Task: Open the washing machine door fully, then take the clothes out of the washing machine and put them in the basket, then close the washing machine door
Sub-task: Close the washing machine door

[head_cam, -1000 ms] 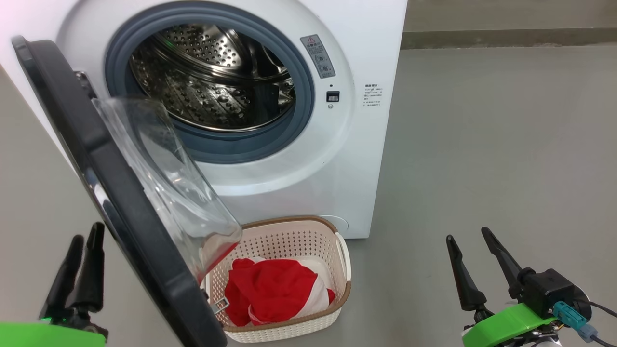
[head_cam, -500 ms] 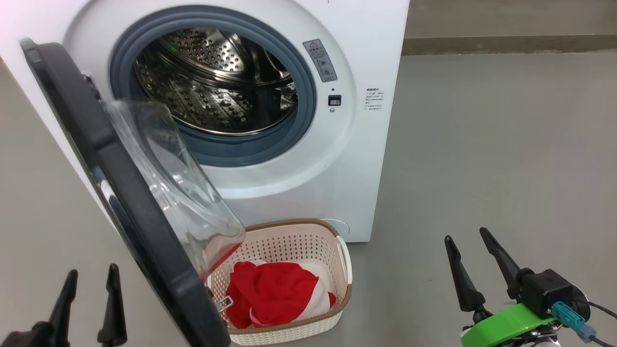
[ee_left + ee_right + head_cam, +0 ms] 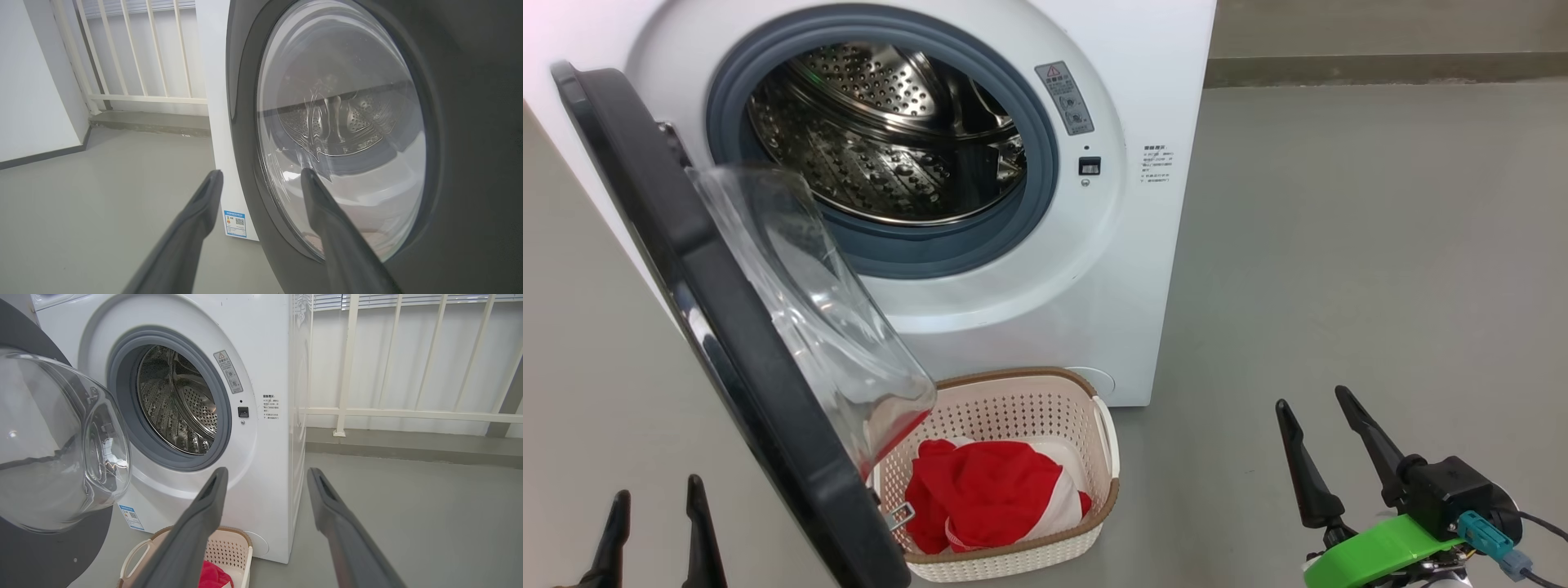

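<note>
The white washing machine stands with its steel drum showing no clothes. The washing machine door, with a black rim and a clear glass bowl, hangs swung out toward me on the left. Below it, the cream basket holds the red and white clothes. My left gripper is open, low on the outer side of the door and apart from it. In the left wrist view the left gripper faces the door's outer glass. My right gripper is open and empty over the floor, right of the basket. The right wrist view has the right gripper, the basket and the clothes.
Grey floor spreads to the right of the machine, ending at a low curb. A white railing runs behind the curb. A white wall stands to the left of the machine.
My left gripper has dropped lower and back from the door's outer side, now just its fingers showing. The right gripper and the door have stayed put.
</note>
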You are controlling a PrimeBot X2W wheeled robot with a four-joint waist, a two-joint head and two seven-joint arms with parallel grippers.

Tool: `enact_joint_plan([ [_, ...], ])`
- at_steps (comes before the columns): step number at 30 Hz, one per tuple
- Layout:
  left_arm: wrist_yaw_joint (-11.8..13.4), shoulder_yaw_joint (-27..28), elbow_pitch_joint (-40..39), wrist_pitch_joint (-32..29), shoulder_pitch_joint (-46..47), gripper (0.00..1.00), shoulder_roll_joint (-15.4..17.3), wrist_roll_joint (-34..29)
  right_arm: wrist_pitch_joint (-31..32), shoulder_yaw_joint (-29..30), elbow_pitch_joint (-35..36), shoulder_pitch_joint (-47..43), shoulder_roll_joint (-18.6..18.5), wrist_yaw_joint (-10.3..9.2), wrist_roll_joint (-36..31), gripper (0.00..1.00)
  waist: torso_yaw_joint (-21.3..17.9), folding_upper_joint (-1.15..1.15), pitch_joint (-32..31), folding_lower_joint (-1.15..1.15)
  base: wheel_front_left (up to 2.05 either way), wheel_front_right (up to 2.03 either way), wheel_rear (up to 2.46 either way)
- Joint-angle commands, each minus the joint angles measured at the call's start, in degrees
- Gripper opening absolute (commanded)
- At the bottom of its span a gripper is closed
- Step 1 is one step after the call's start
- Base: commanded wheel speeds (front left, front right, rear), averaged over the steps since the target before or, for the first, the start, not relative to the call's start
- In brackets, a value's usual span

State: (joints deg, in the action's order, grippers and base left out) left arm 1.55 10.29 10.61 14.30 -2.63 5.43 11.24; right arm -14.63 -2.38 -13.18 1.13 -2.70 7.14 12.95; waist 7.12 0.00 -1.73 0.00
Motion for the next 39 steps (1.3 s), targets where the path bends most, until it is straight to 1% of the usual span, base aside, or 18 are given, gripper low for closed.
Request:
enact_joint_plan([
  [1,-0.6,2.6,-1.2,0.7,0.9,1.00,0.4,-0.7,-0.4,-1.1,1.3,0.8,-0.2,0.35,-0.4,1.00,0.0,0.00,0.0,0.00,0.00,0.00,0.00],
  [5,-1.7,3.4,-0.6,0.7,0.8,1.00,-0.3,-2.2,-0.4,-1.2,1.3,0.9,-0.3,0.35,-0.6,1.00,0.2,0.00,0.0,0.00,0.00,0.00,0.00],
  [15,-3.1,5.2,0.1,0.7,1.2,1.00,-1.5,-3.9,-0.4,-1.4,1.2,0.9,-0.3,0.35,-0.6,1.00,0.4,0.00,-0.1,0.00,0.00,0.00,0.00],
  [27,-4.0,6.6,0.8,0.7,1.6,1.00,-2.2,-5.4,-0.4,-1.3,1.1,1.0,-0.3,0.35,-0.7,1.00,0.5,0.00,-0.1,0.00,0.00,0.00,0.00],
  [31,-4.0,6.2,1.0,0.7,1.6,1.00,-2.1,-7.4,-0.4,-1.3,1.1,1.0,-0.3,0.35,-0.6,1.00,0.5,0.00,-0.1,0.00,0.00,0.00,0.00],
  [32,-3.8,6.1,0.9,0.7,1.6,0.94,-2.1,-8.0,-0.4,-1.3,1.1,1.0,-0.3,0.35,-0.6,1.00,0.5,0.00,-0.1,0.00,0.00,0.00,0.00],
  [33,-3.6,5.9,1.0,0.7,1.6,0.39,-2.1,-8.4,-0.4,-1.3,1.1,1.0,-0.3,0.35,-0.6,1.00,0.6,0.00,-0.1,0.00,0.00,0.00,0.00],
  [34,-3.6,5.8,0.8,0.7,1.8,0.00,-2.1,-8.3,-0.4,-1.2,1.1,1.0,-0.3,0.35,-0.6,1.00,0.6,0.00,-0.1,0.00,0.00,0.00,0.00],
  [37,-3.7,6.0,-0.5,0.7,3.0,0.00,-2.2,-6.8,-0.4,-1.2,1.1,1.0,-0.3,0.35,-0.6,1.00,0.7,0.00,-0.1,0.00,0.00,0.00,0.00],
  [39,-4.2,6.5,-1.1,0.7,4.0,0.00,-2.3,-4.0,-0.4,-1.2,1.1,1.0,-0.3,0.35,-0.6,1.00,0.8,0.00,-0.1,0.00,0.00,0.00,0.00],
])
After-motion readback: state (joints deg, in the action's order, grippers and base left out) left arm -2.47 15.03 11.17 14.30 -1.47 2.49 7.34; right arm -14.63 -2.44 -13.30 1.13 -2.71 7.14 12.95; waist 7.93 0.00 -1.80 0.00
